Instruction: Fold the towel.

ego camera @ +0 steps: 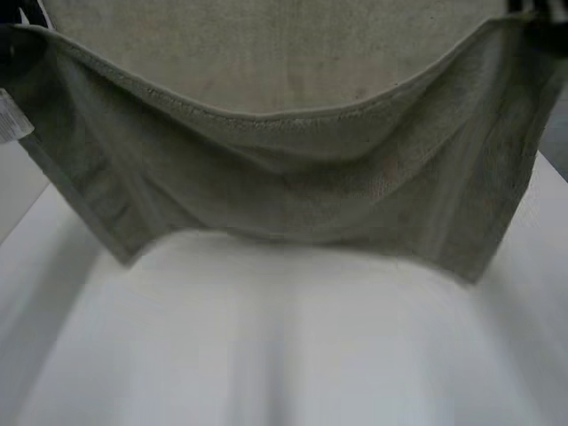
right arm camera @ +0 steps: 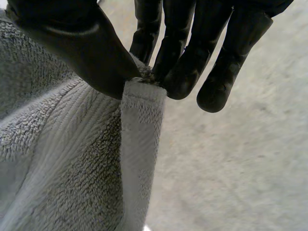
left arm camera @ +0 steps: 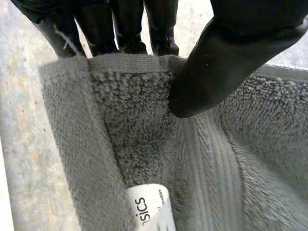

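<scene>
My towel point(ego camera: 284, 177) is up in the air, very close to the head camera. It is a grey-green fluffy towel, and it is stretched wide from one side to the other. Its sewn top edge sags low in the middle, like a smile. Past that sagging edge I can see the speckled floor. The two sides hang down with flat woven stripes near the ends. Below the towel is the white table point(ego camera: 284, 355). I cannot tell if the bottom of the towel touches it.

In the left wrist view, my left hand point(left arm camera: 231, 57) is clamped on the towel's top hem, close to a corner. The thumb presses on the near side of the cloth and the fingers point(left arm camera: 127, 29) sit behind the hem, so the cloth is pinched between them. A small white label point(left arm camera: 147, 211) with dark letters is sewn on the towel below the thumb.

In the right wrist view, my right hand point(right arm camera: 72, 38) pinches the other top corner. The thumb and the fingers point(right arm camera: 183, 57) meet right at the tip of the corner, and the towel hangs down from that pinch.
</scene>
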